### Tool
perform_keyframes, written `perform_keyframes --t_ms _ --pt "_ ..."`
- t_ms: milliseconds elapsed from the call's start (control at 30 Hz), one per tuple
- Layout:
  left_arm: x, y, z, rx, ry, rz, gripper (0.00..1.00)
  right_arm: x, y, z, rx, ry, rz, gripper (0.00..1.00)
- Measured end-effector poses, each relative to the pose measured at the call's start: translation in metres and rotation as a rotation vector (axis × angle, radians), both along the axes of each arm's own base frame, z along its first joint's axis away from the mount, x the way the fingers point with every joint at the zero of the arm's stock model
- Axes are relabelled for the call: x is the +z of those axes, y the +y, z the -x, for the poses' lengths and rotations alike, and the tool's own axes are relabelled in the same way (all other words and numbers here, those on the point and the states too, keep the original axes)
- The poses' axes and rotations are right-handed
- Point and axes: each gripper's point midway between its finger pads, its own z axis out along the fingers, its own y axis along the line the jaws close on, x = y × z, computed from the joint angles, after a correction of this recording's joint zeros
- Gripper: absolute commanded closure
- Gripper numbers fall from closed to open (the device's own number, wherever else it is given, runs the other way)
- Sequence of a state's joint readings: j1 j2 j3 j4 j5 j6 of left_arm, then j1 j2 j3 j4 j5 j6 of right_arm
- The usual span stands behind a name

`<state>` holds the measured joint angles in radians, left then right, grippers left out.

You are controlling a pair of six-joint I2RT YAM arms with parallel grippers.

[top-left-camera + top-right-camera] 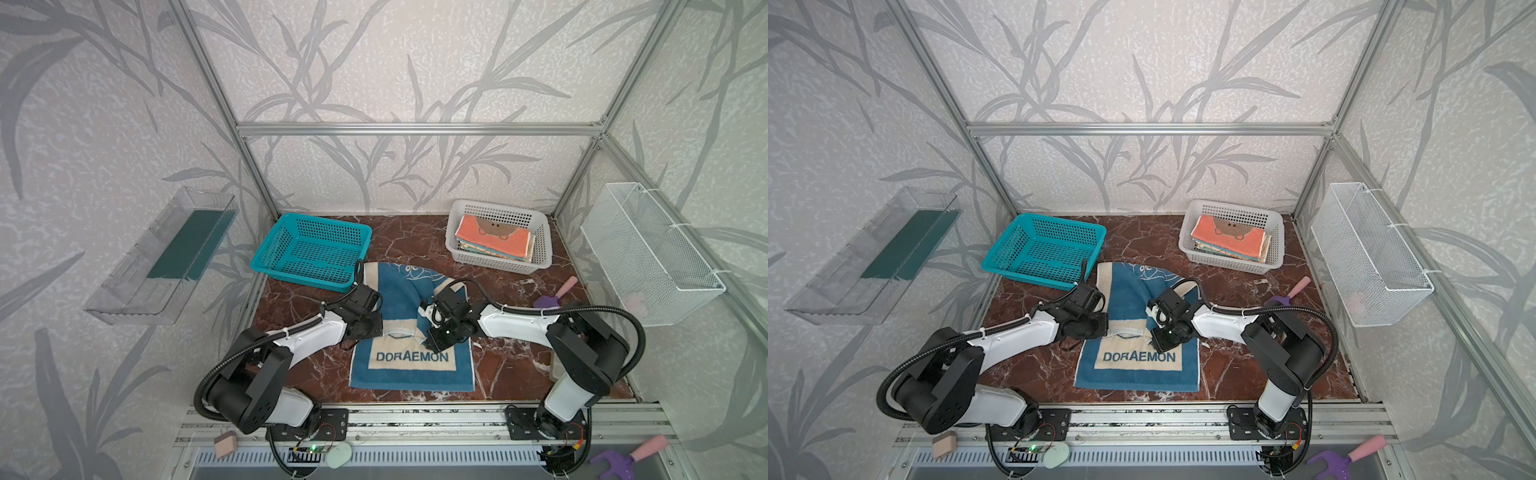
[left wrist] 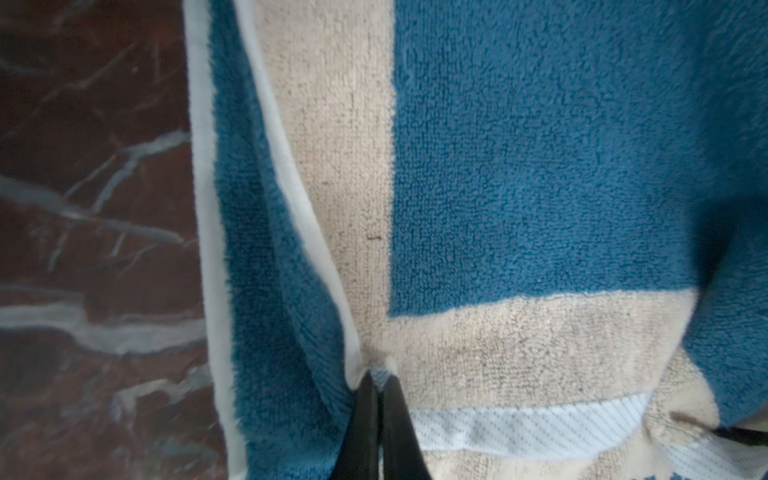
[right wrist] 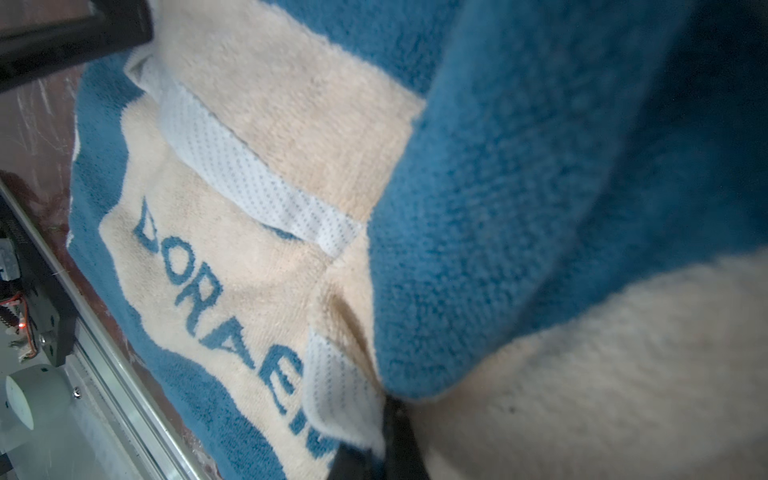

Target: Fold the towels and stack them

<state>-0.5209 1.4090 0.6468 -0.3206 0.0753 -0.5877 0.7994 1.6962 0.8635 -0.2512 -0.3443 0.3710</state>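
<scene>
Towel (image 1: 412, 356): lies at the middle of the table (image 1: 511, 365), blue and cream. The near part is flat with DORAEMON face up. The far part is doubled over towards the near side.
Hem (image 1: 399, 332): this white edge of the doubled part runs left to right just beyond the lettering, between the two grippers.
Left gripper (image 2: 376, 386): pressed together, pinching the hem's left corner.
Right gripper (image 3: 386, 415): pressed together, pinching the hem's right corner, with cloth bunched over it.
Stack (image 1: 492, 235): folded towels in the white basket (image 1: 498, 206), far right. The coral bear one is on top.
Teal basket (image 1: 270, 241): far left, its near edge just beside the towel's far fold.
</scene>
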Motion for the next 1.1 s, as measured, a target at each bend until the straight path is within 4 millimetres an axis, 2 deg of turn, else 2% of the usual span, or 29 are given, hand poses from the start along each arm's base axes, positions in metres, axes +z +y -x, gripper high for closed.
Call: perform_keyframes --t_ms 167,267,333,400,467,533,600,667,733,800,967,1100 --pt "0.007 0.012 0.010 0.026 0.023 -0.039 1.00 0.009 -0.011 -0.008 -0.024 0.015 0.075 1.00" --pt "0.030 0.012 -0.001 0.032 0.000 -0.055 1.00 0.036 -0.019 -0.032 -0.044 -0.015 0.120 1.00" --pt "0.067 0.003 -0.027 0.027 -0.076 -0.029 1.00 0.070 -0.024 -0.060 -0.064 -0.091 0.124 1.00" --pt "0.113 -0.004 -0.056 0.030 -0.178 0.011 1.00 0.108 -0.031 -0.090 -0.094 -0.188 0.109 1.00" --pt "0.162 -0.004 -0.086 0.048 -0.284 0.059 1.00 0.149 -0.043 -0.120 -0.130 -0.300 0.088 1.00" --pt "0.207 0.004 -0.113 0.078 -0.383 0.095 1.00 0.189 -0.057 -0.147 -0.162 -0.405 0.071 1.00" --pt "0.237 0.012 -0.132 0.091 -0.448 0.109 1.00 0.222 -0.069 -0.171 -0.180 -0.491 0.062 1.00" --pt "0.257 0.019 -0.149 0.103 -0.489 0.112 1.00 0.250 -0.078 -0.193 -0.184 -0.566 0.065 1.00" --pt "0.268 0.022 -0.165 0.100 -0.510 0.110 1.00 0.274 -0.082 -0.215 -0.173 -0.636 0.075 1.00" --pt "0.267 0.021 -0.172 0.092 -0.505 0.113 1.00 0.286 -0.083 -0.234 -0.159 -0.679 0.087 1.00" --pt "0.246 0.024 -0.178 0.092 -0.443 0.114 1.00 0.288 -0.090 -0.269 -0.129 -0.700 0.129 1.00" --pt "0.242 0.028 -0.180 0.100 -0.432 0.118 1.00 0.287 -0.096 -0.284 -0.090 -0.700 0.161 1.00"
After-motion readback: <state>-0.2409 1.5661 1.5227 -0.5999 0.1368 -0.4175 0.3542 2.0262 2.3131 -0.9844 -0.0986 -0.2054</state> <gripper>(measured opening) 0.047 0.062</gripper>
